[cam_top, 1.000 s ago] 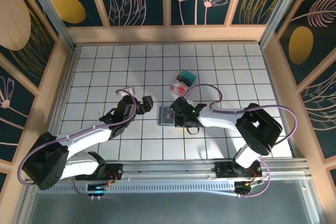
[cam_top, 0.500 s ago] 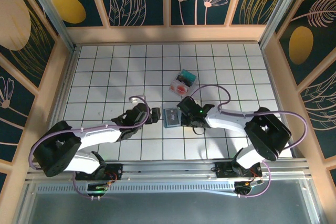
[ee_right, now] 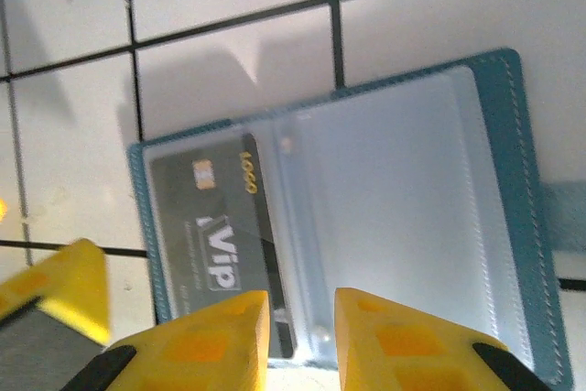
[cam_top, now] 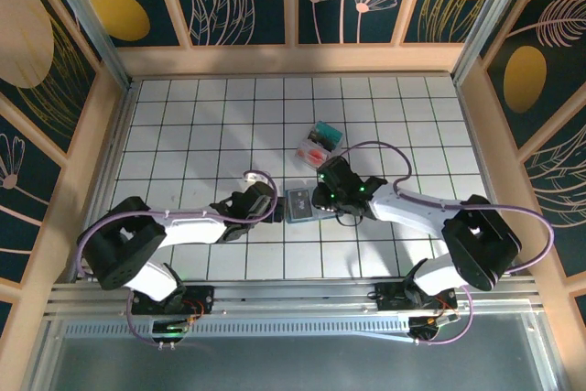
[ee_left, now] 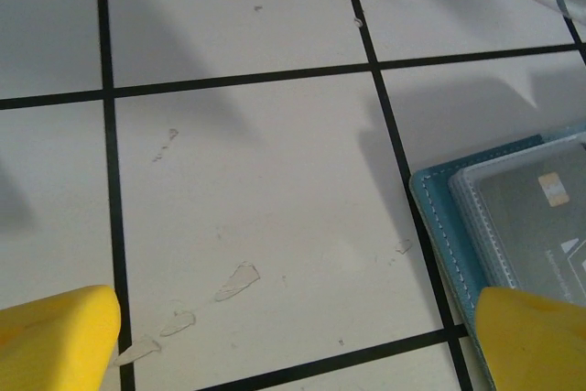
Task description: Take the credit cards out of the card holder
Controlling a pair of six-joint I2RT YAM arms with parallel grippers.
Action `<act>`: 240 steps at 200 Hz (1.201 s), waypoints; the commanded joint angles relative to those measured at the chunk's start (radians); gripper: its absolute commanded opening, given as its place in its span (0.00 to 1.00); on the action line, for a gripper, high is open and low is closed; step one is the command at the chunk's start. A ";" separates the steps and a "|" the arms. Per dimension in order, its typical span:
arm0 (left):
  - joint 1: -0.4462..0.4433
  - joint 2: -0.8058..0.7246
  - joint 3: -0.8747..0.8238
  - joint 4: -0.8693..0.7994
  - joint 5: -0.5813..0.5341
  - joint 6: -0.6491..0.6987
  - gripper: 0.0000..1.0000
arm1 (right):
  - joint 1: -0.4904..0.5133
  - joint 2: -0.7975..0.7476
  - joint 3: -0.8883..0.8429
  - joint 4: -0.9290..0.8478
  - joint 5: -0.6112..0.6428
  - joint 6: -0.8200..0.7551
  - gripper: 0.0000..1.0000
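The card holder [cam_top: 298, 205] lies open and flat on the tiles mid-table, between my two claws. One dark card [ee_right: 215, 226] sits in a clear pocket, and the other pocket looks empty. That card's long axis runs front to back, to the left of my right claw [ee_right: 300, 336], which hangs over the holder's near edge, jaws a slit apart with nothing between them. My left claw [ee_left: 293, 345] is spread wide, low over bare tile just beside the holder's opposite edge. I judge the right claw nearer the card. A small clear box lies farther back, apart.
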 commanded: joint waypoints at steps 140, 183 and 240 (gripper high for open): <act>-0.005 0.132 0.074 -0.064 -0.027 0.061 0.99 | -0.028 0.182 0.001 0.184 -0.160 -0.023 0.24; -0.006 0.139 0.077 -0.069 -0.027 0.051 0.99 | -0.028 0.192 0.014 0.180 -0.167 -0.030 0.23; -0.006 0.179 0.116 -0.131 -0.059 0.042 0.99 | -0.028 0.151 0.011 0.176 -0.175 -0.031 0.22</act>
